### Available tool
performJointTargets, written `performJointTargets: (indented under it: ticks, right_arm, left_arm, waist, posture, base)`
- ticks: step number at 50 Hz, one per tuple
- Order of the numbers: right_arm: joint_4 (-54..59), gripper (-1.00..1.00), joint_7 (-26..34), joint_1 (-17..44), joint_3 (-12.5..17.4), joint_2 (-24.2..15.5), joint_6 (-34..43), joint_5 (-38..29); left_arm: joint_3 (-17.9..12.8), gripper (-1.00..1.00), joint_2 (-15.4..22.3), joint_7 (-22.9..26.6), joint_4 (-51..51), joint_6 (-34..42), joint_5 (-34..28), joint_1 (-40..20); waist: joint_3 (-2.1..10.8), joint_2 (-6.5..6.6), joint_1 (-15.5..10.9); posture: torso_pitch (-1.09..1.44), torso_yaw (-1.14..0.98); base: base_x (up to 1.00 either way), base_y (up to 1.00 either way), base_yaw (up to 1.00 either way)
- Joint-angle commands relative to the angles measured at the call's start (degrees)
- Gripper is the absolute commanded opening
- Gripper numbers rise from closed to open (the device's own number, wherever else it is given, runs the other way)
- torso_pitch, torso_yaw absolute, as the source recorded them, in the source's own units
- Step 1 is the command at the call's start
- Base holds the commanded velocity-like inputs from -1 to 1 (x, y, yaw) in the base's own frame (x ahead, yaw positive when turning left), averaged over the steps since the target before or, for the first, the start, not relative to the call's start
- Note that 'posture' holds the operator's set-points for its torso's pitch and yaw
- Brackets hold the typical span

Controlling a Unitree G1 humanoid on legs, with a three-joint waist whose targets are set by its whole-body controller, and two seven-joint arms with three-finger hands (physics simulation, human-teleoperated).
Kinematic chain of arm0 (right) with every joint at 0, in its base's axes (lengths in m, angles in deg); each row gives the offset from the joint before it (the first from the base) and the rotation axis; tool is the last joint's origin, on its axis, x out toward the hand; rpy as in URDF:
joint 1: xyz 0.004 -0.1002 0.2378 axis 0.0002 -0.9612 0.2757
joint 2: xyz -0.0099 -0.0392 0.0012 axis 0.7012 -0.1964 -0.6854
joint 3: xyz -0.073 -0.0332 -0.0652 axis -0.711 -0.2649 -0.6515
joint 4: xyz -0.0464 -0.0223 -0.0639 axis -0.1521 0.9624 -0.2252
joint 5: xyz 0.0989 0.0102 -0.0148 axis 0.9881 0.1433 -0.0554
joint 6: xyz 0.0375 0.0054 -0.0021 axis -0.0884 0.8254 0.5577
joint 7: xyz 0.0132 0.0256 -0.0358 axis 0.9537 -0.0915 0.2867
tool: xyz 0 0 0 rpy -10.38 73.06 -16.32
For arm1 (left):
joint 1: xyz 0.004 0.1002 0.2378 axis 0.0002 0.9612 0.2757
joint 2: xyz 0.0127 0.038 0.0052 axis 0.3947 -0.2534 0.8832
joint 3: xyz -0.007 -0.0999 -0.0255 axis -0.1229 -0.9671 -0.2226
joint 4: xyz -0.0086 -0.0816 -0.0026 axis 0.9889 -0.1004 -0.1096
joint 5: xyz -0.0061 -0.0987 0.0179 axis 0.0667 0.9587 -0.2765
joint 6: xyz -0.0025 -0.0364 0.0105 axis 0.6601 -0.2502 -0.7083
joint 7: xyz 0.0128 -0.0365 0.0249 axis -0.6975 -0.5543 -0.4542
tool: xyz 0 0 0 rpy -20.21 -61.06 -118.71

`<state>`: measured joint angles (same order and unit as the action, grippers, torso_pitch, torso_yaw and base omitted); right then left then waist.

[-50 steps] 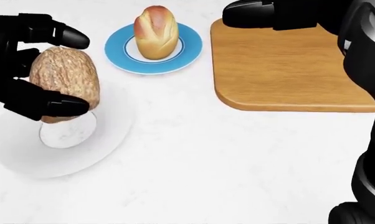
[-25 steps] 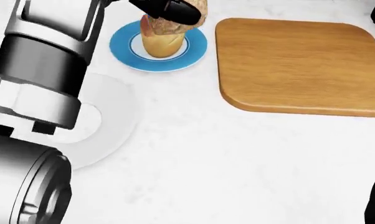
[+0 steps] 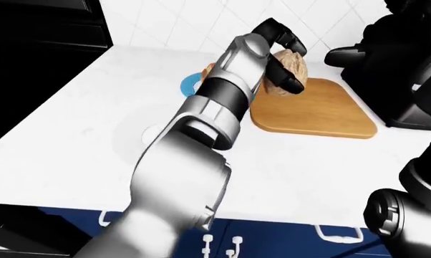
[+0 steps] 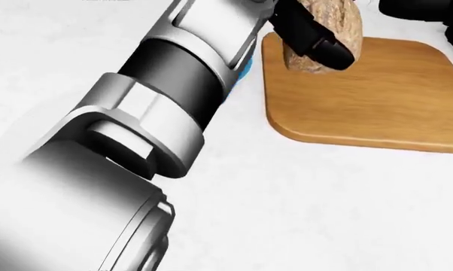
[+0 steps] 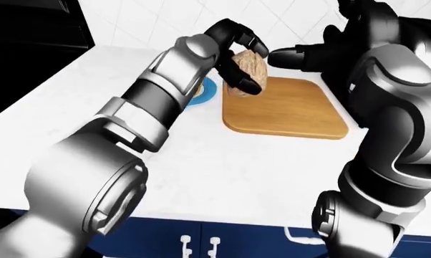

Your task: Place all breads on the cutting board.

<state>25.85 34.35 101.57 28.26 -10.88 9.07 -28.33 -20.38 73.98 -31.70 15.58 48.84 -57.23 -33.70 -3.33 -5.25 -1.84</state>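
You have no readable text, label, brand, number or sign anywhere in these views.

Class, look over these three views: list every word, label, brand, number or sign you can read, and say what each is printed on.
None can be read. The cutting board, the brown bread in the left hand, the blue plate, the white counter, the tiled wall and the black appliance all show plain surfaces without print.
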Motion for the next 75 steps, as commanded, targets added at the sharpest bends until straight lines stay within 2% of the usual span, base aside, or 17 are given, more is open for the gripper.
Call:
performJointTargets:
  ticks: [1,5,17,24,27,31,38,46,48,53,71,73,74,75]
  right_arm:
    - [-1.55,1.0,-0.6,0.99,0.86,-0.95,-2.09,0.99]
    - [-2.93,1.0,-1.1,-0.27,1.59,-2.04,-1.79,2.78]
    - [-3.61,1.0,-2.96,-3.24,3.2,-4.56,-2.84,7.09]
    - [-5.06,1.0,-3.39,-7.18,5.63,-5.91,-3.74,9.94]
    - [-5.33,1.0,-4.19,-7.51,5.8,-6.24,-3.75,11.16]
    - [-5.89,1.0,-5.43,-7.07,5.94,-6.73,-3.17,13.0]
    - [-5.43,1.0,-6.51,-7.71,5.8,-8.14,-4.1,14.84]
    - [-5.95,1.0,-7.8,-8.97,5.98,-8.57,-4.76,16.92]
    - [-6.09,1.0,-8.04,-9.45,6.14,-8.74,-4.96,17.36]
    - [-6.16,1.0,-8.66,-10.03,6.34,-9.09,-5.32,18.4]
    - [-6.32,1.0,-10.43,-12.19,5.47,-8.84,-7.57,20.51]
    - [-6.09,1.0,-10.57,-11.62,5.17,-9.02,-7.37,20.6]
    - [-6.16,1.0,-10.78,-11.22,5.21,-9.14,-6.91,20.8]
    - [-6.04,1.0,-10.89,-11.03,5.0,-9.15,-6.9,20.77]
  left_arm:
    - [0.2,-0.25,-0.12,-0.74,-1.96,-2.19,-1.42,-1.9]
    - [1.03,-0.28,-1.56,-0.61,-1.26,-3.48,-4.01,-0.54]
    - [-1.09,-0.33,-4.23,-2.46,-0.66,-5.1,-5.94,0.1]
    - [-0.8,-0.35,-4.9,-3.18,-0.14,-6.56,-7.98,0.75]
    - [-0.92,-0.36,-5.23,-3.59,-0.06,-6.9,-8.6,1.08]
    - [-0.88,-0.22,-5.5,-3.8,0.04,-7.03,-9.56,1.77]
    - [-0.89,-0.09,-5.74,-3.86,0.19,-6.94,-10.91,2.6]
    - [-0.93,-0.07,-5.54,-4.87,0.39,-7.57,-12.52,3.27]
    - [-0.98,0.11,-5.48,-5.13,0.46,-7.73,-12.88,3.59]
    - [-1.46,0.28,-5.49,-5.94,0.49,-8.48,-13.07,3.82]
    - [-2.89,0.3,-5.85,-7.53,0.52,-11.85,-10.84,4.81]
    - [-3.55,0.78,-5.33,-7.59,0.45,-11.59,-9.98,3.89]
    - [-4.58,0.94,-4.97,-7.78,0.37,-11.11,-8.7,3.08]
    - [-5.12,1.0,-4.5,-8.23,0.3,-10.93,-7.83,2.38]
  waist:
    - [1.67,-0.51,-0.13]
    - [1.71,-0.77,-0.12]
    - [1.79,-1.45,-0.12]
    - [1.83,-1.88,-0.25]
    - [1.87,-1.96,-0.27]
    - [1.9,-1.98,-0.21]
    - [1.93,-2.11,-0.18]
    - [2.02,-2.2,-0.17]
    - [2.05,-2.22,-0.17]
    - [2.09,-2.25,-0.19]
    - [2.19,-2.27,-0.17]
    - [2.21,-2.24,-0.15]
    - [2.23,-2.22,-0.14]
    - [2.24,-2.18,-0.14]
  posture:
    - [0.0,0.0]
    - [0.0,0.0]
    - [0.0,0.0]
    - [0.0,0.0]
    - [0.0,0.0]
    - [0.0,0.0]
    - [0.0,0.0]
    - [0.0,0.0]
    - [0.0,0.0]
    - [0.0,0.0]
    - [0.0,0.0]
    - [0.0,0.0]
    - [0.0,0.0]
    - [0.0,0.0]
  base:
    - [0.0,0.0,0.0]
    - [0.0,0.0,0.0]
    - [0.0,0.0,0.0]
    - [0.0,0.0,0.0]
    - [0.0,0.0,0.0]
    - [0.0,0.0,0.0]
    - [0.0,0.0,0.0]
    - [0.0,0.0,0.0]
    - [0.0,0.0,0.0]
    - [0.0,0.0,0.0]
    - [0.0,0.0,0.0]
    - [0.0,0.0,0.0]
    - [0.0,0.0,0.0]
    - [0.0,0.0,0.0]
